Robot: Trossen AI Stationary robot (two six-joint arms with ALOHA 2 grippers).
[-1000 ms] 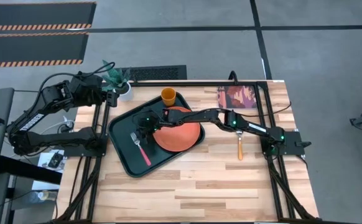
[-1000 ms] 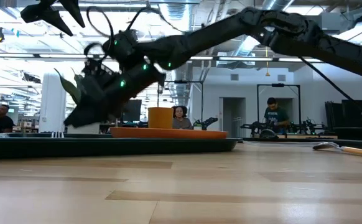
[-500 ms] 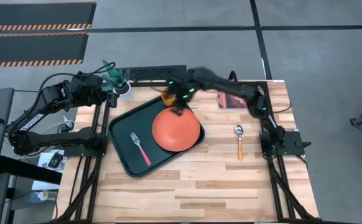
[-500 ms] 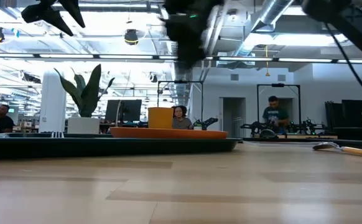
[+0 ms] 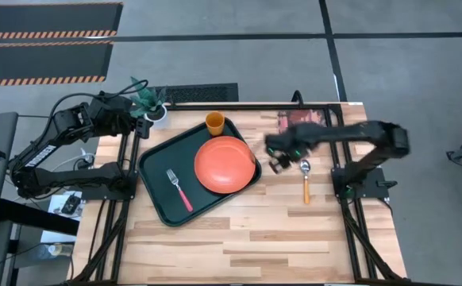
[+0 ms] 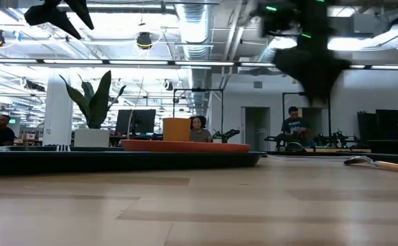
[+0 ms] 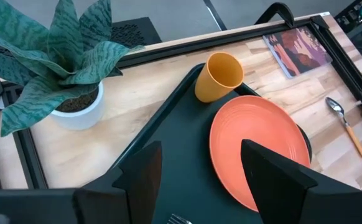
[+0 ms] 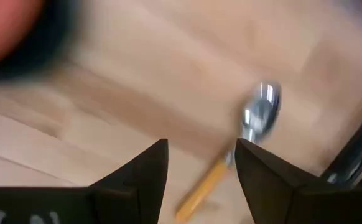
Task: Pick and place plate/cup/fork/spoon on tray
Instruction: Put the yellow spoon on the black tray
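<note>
The dark green tray (image 5: 161, 163) lies at the table's left middle. On it are the orange-red plate (image 5: 225, 164), the orange cup (image 5: 214, 123) at its far corner, and the red-handled fork (image 5: 179, 189). The orange-handled spoon (image 5: 306, 179) lies on the wood to the tray's right. My right gripper (image 5: 279, 159) is open and empty above the table, between the plate and the spoon. In its wrist view (image 8: 199, 168) the spoon (image 8: 249, 134) lies below, ahead of the fingers. My left gripper (image 7: 199, 180) is open and empty, raised by the table's far left corner.
A white pot with a green plant (image 5: 150, 103) stands at the far left corner, by my left gripper. A reddish picture card (image 5: 301, 123) lies at the far right. Bare wood stretches along the table's near side. People show in the room beyond (image 6: 296, 126).
My right gripper has left the tray: from over the fork's end of the tray it rose and swung past the cup at the far edge, then toward the table's right edge and down near the spoon. The fork, plate and cup have stayed in place.
</note>
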